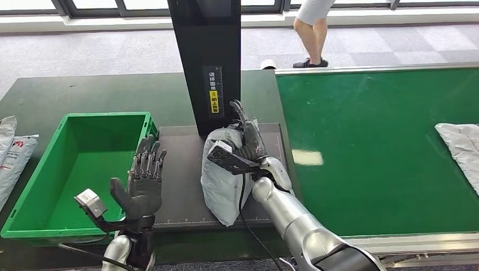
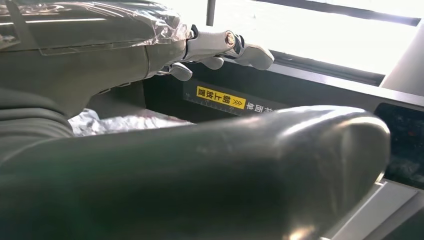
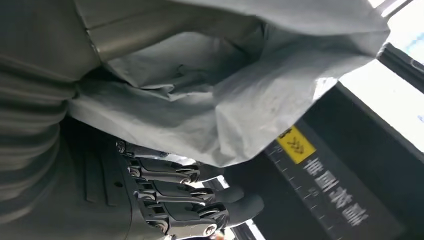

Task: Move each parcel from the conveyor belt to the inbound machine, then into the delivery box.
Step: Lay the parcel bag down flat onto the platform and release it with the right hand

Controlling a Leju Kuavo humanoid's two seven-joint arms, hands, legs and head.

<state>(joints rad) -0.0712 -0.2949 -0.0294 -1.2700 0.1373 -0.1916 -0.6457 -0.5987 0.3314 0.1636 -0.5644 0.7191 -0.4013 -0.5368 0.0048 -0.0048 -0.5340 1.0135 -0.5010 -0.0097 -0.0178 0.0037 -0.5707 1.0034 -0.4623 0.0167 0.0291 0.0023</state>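
Observation:
A grey plastic parcel [image 1: 222, 183] stands on the dark platform of the inbound machine [image 1: 181, 175], just in front of its black column [image 1: 206, 62]. My right hand [image 1: 249, 142] grips the parcel at its upper far side. In the right wrist view the parcel [image 3: 225, 100] is bunched between the thumb and the dark fingers [image 3: 180, 200]. My left hand [image 1: 144, 180] is raised, open and empty, at the platform's left edge beside the green delivery box [image 1: 34, 186]. In the left wrist view its thumb [image 2: 225, 170] lies in front of the crinkled parcel [image 2: 115, 121].
The green conveyor belt [image 1: 384, 147] runs along the right with another grey parcel [image 1: 460, 144] at its far right. More parcels [image 1: 11, 155] lie left of the box. A person [image 1: 313, 28] stands behind the table.

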